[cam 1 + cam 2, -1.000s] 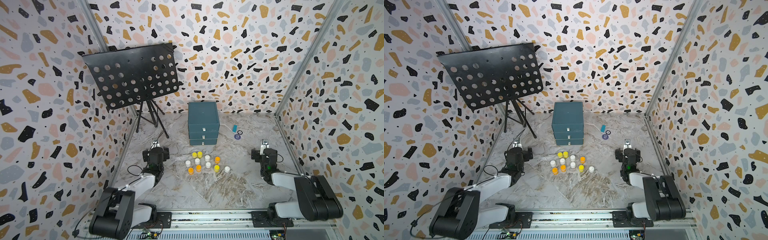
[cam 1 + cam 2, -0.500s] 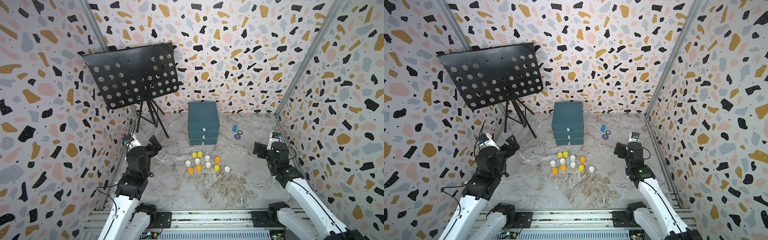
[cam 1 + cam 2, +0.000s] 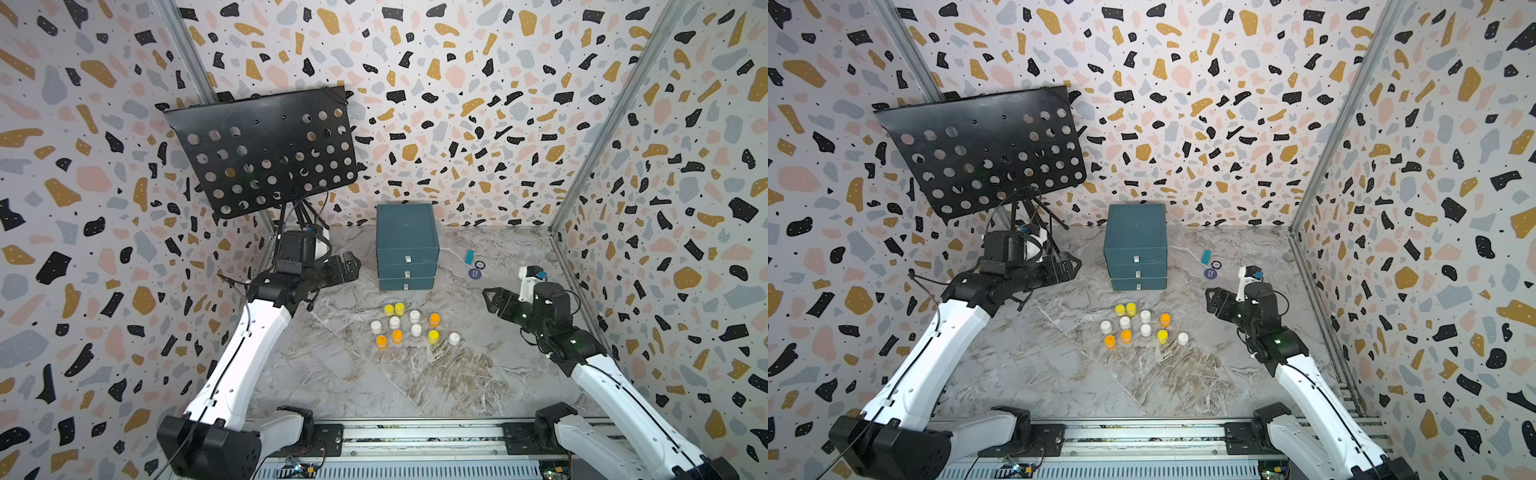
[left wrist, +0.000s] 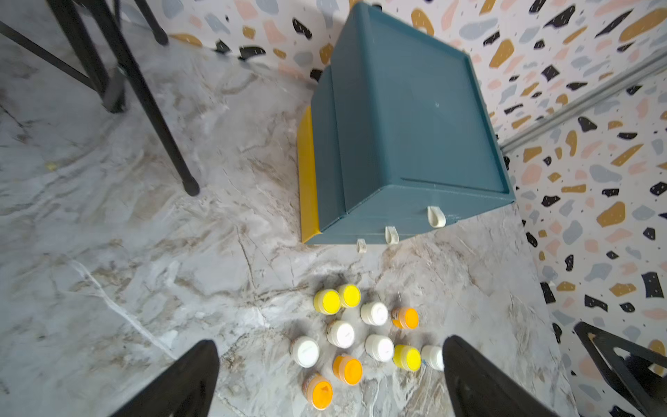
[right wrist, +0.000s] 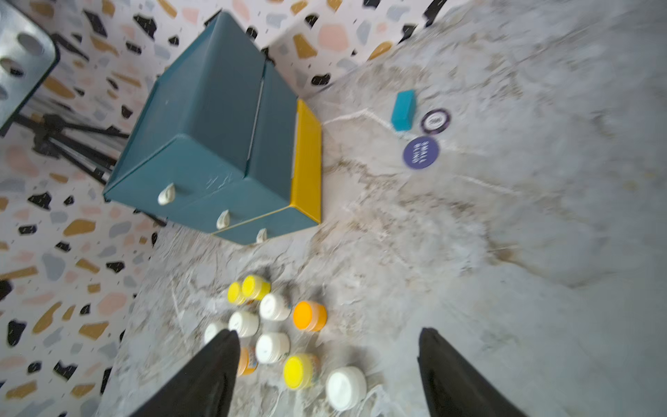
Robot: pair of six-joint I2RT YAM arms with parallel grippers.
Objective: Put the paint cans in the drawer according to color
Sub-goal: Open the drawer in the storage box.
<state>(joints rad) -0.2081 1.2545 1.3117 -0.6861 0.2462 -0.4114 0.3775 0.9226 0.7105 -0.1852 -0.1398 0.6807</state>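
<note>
Several small paint cans [image 3: 414, 328] [image 3: 1145, 328] stand clustered on the marble floor: white [image 4: 341, 334], yellow [image 4: 326, 302] and orange [image 5: 306, 316] ones. Just behind them is the teal drawer unit [image 3: 407, 243] [image 3: 1136, 245], its three drawers shut, each with a white tab handle [image 4: 435, 216]. My left gripper [image 3: 353, 266] [image 3: 1073, 266] hovers open to the left of the unit, holding nothing. My right gripper [image 3: 488, 300] [image 3: 1209, 301] hangs open to the right of the cans, also holding nothing. In both wrist views the cans lie well below the spread fingers [image 4: 195, 375] [image 5: 216, 368].
A black perforated music stand [image 3: 266, 153] on a tripod [image 4: 144, 94] rises behind my left arm. A small teal block [image 3: 469, 256], a purple disc [image 3: 474, 273] and a ring-like chip [image 5: 435, 122] lie right of the drawer unit. Patterned walls close in three sides.
Both arms have lifted from their folded rest near the front and reached forward. The left gripper now sits high beside the drawer unit, the right one beside the cans.
</note>
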